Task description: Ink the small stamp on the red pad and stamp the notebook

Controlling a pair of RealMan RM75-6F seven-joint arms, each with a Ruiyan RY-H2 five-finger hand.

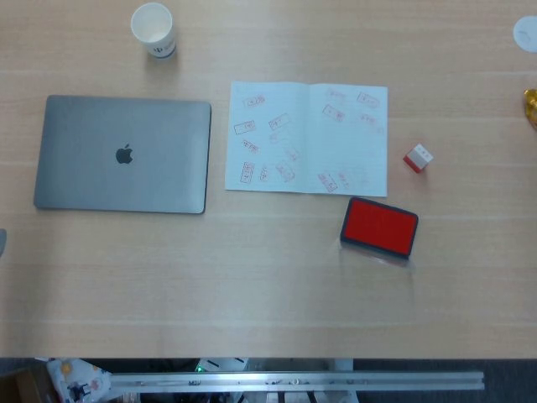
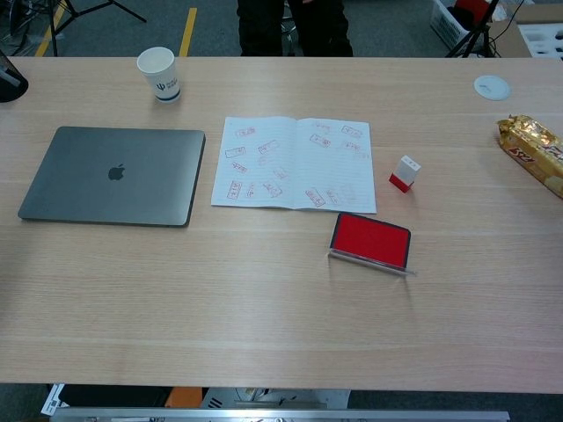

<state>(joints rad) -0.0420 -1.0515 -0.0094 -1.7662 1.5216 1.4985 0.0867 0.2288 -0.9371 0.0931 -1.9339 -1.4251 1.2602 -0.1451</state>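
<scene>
The small stamp (image 1: 418, 157), white on top with a red base, stands on the table right of the notebook; the chest view shows the stamp (image 2: 405, 173) upright. The open notebook (image 1: 307, 138) lies flat at the table's middle, and its pages carry several red stamp marks. The same notebook (image 2: 295, 163) is seen in the chest view. The red ink pad (image 1: 379, 227) lies open just below the notebook's right page, also seen as the pad (image 2: 370, 241) in the chest view. Neither hand can be made out in either view.
A shut grey laptop (image 1: 123, 154) lies left of the notebook, with a paper cup (image 1: 153, 29) behind it. A gold snack packet (image 2: 533, 153) and a white disc (image 2: 492, 86) sit far right. A thin grey sliver (image 1: 2, 242) shows at the left edge, unidentifiable.
</scene>
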